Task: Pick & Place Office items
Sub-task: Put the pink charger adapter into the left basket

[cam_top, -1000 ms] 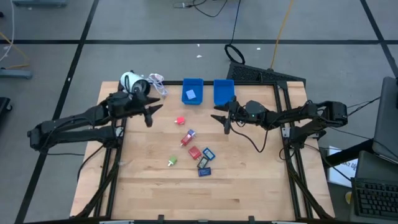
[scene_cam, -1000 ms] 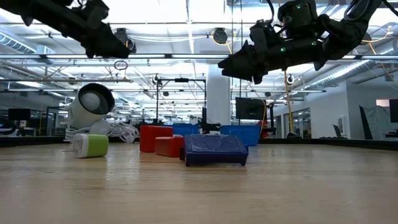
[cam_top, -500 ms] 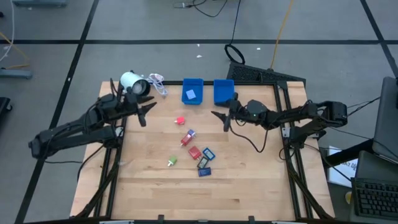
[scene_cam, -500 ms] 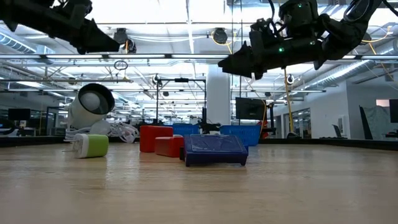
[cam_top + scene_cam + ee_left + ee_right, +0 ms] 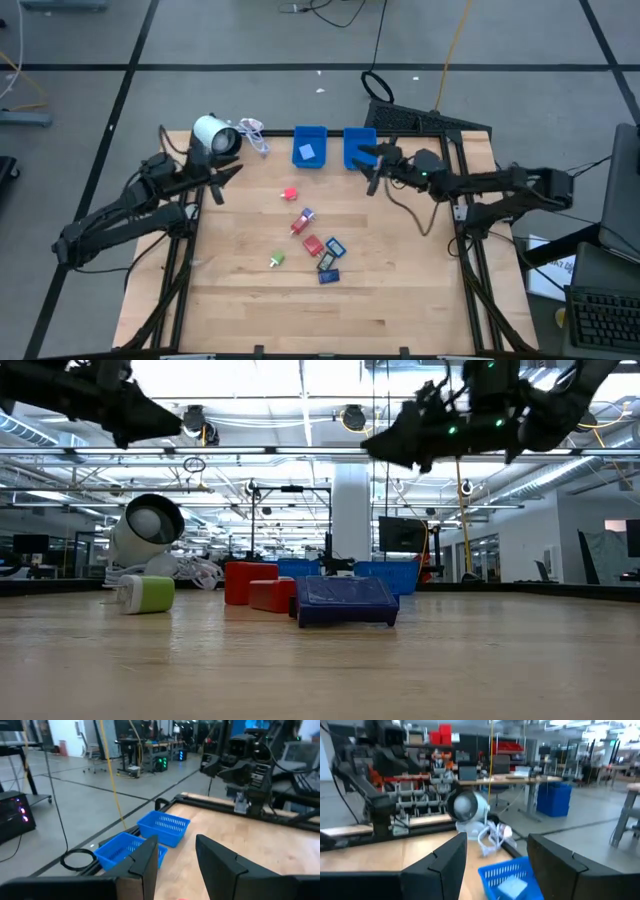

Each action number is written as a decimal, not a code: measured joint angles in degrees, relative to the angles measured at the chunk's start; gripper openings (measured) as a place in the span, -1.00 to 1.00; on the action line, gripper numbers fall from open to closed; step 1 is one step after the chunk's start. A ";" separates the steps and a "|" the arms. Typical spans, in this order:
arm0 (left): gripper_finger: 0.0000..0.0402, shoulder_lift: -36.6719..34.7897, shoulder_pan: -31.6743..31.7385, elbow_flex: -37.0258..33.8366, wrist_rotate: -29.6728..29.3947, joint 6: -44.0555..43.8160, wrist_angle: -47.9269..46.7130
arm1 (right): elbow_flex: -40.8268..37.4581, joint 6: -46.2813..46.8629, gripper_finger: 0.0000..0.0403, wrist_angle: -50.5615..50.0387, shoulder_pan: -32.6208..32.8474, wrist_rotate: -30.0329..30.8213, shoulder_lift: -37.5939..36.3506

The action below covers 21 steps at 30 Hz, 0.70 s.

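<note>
Seven office items [image 5: 312, 246] loose mid-table, high view; left gripper [image 5: 216, 184] part-open, empty at left edge; right gripper [image 5: 372, 166] part-open, nothing visibly held, over right bin [image 5: 357, 148] | low view: green piece [image 5: 146, 593] near left, white lamp [image 5: 146, 530] behind | risk: clustered pieces, a grasp may knock neighbours.

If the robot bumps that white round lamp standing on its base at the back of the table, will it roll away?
Probably not. The white cylindrical lamp head sits on a base on the flat wooden table, so a nudge could shift or tip it, not set it rolling. The tangle of white cable beside it might stop it. It looks hollow, so it is likely light.
</note>
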 joint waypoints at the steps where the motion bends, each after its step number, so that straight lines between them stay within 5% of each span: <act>1: -0.35 -1.58 0.05 0.00 -0.02 -0.66 -1.36 | -0.40 -0.46 -0.03 -1.41 0.02 -0.06 -2.23; 13: -0.35 -15.95 -1.61 0.02 0.19 -12.38 -11.34 | -16.14 6.58 -0.03 -5.40 1.50 -2.90 -29.33; 21: -0.35 -12.13 -3.98 -2.12 7.35 -25.02 -13.03 | -21.64 2.91 -0.03 -5.71 8.47 -9.69 -32.73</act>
